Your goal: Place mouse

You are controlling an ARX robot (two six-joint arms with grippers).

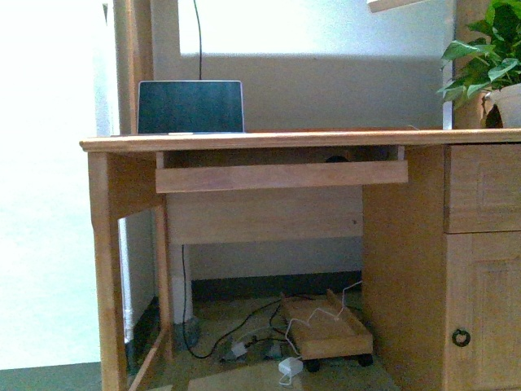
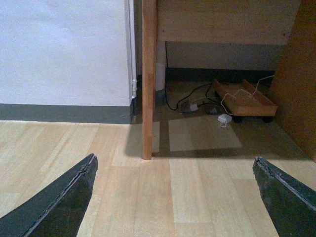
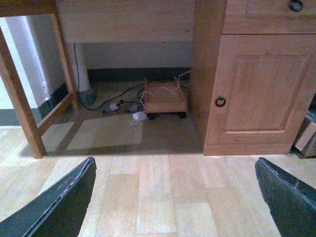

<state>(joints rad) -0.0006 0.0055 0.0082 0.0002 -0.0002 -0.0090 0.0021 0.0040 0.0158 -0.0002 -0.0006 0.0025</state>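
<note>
A small dark rounded shape [image 1: 336,158] peeks over the front board of the pull-out keyboard tray [image 1: 281,175] under the desktop; it looks like the mouse, mostly hidden. Neither arm shows in the front view. My left gripper [image 2: 175,197] is open and empty, low over the wooden floor, facing the desk's left leg [image 2: 149,79]. My right gripper [image 3: 175,197] is open and empty, low over the floor, facing the space under the desk and the cabinet door [image 3: 259,89]. The mouse does not show in either wrist view.
A laptop [image 1: 190,107] stands open on the wooden desk [image 1: 269,140] at the left. A potted plant [image 1: 492,65] sits at the right end. Below, a wheeled wooden tray [image 1: 326,330] and cables with adapters [image 1: 260,346] lie on the floor. A drawer and cabinet [image 1: 484,269] fill the right side.
</note>
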